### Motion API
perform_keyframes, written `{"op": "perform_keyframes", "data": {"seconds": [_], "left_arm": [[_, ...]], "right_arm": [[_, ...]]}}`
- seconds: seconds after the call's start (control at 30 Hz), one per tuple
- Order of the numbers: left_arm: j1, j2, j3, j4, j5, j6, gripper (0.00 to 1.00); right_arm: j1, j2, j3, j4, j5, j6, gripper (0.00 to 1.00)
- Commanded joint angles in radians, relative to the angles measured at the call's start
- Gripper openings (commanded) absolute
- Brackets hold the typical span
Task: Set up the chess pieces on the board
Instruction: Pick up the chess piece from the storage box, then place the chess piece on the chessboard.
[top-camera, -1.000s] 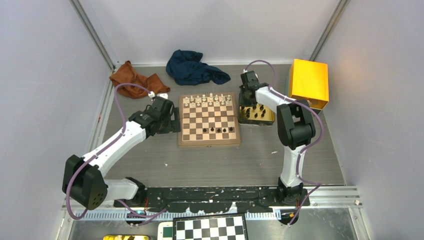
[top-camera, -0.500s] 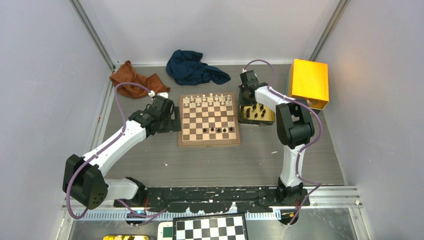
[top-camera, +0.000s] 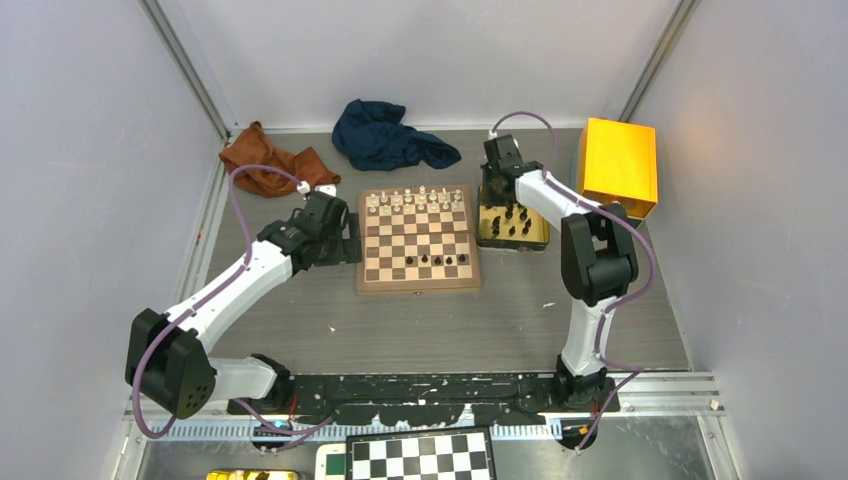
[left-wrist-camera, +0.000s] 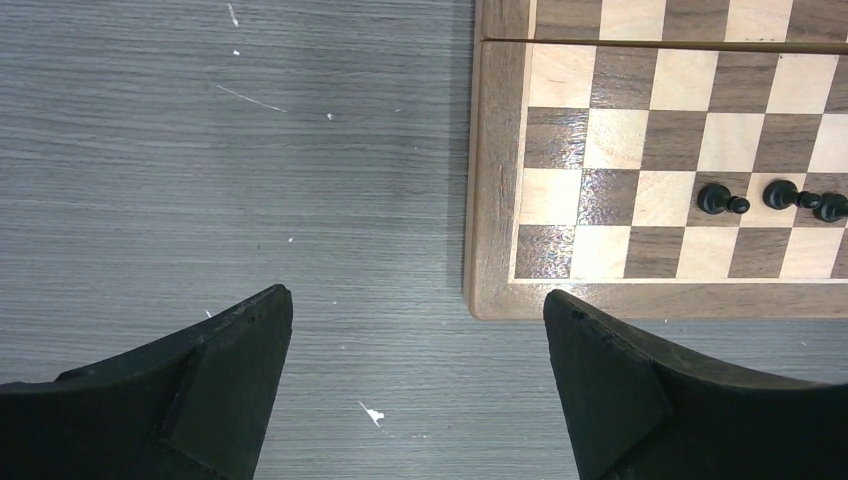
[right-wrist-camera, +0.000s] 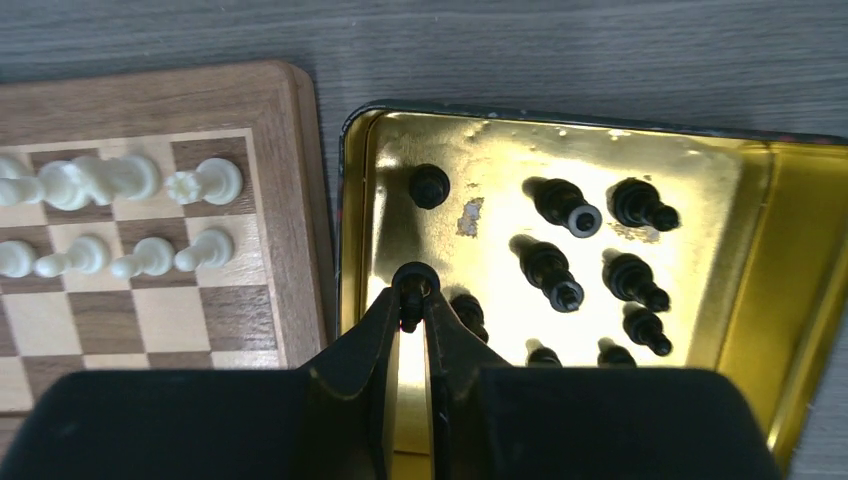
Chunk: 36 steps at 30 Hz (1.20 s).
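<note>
One tiny black chess piece (right-wrist-camera: 414, 276) sits pinched, upright, btwn the right end effector (right-wrist-camera: 412, 308) tips inside the shallow gold tin tray (right-wrist-camera: 500, 160). The square wooden chessboard (right-wrist-camera: 300, 200) lies directly to that arm's left, just short of the tray. Across it, the left end effector (left-wrist-camera: 417, 300) gapes wide over the bench (left-wrist-camera: 200, 150).

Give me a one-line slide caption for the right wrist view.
The right tool pinches a black chess piece in the gold tin tray beside the board, where white pieces stand.

no readable text, no labels, no brands, no numbers anywhere
</note>
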Motion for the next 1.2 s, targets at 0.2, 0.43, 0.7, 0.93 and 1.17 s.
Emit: {"op": "perform_keyframes", "data": {"seconds": [0.2,0.43,0.7,0.93,1.17], "left_arm": [[0.006,-0.050,0.003,0.021,0.016,-0.006,0.96],[0.006,-0.063,-0.012,0.031,0.028,-0.017,0.96],[0.006,-0.067,-0.024,0.038,0.037,-0.031,0.95],[0.006,-0.072,-0.027,0.043,0.040,-0.037,0.95],[0.006,-0.075,-0.025,0.041,0.041,-0.043,0.95]], "right_arm": [[0.069,-0.250,-0.062,-0.031,0.063,-0.013,0.08],[0.202,-0.382,-0.164,-0.073,0.112,0.009,0.07],[0.361,-0.492,-0.282,-0.098,0.156,0.090,0.06],[0.449,-0.529,-0.346,-0.100,0.177,0.143,0.05],[0.497,-0.513,-0.385,-0.073,0.176,0.172,0.05]]}}
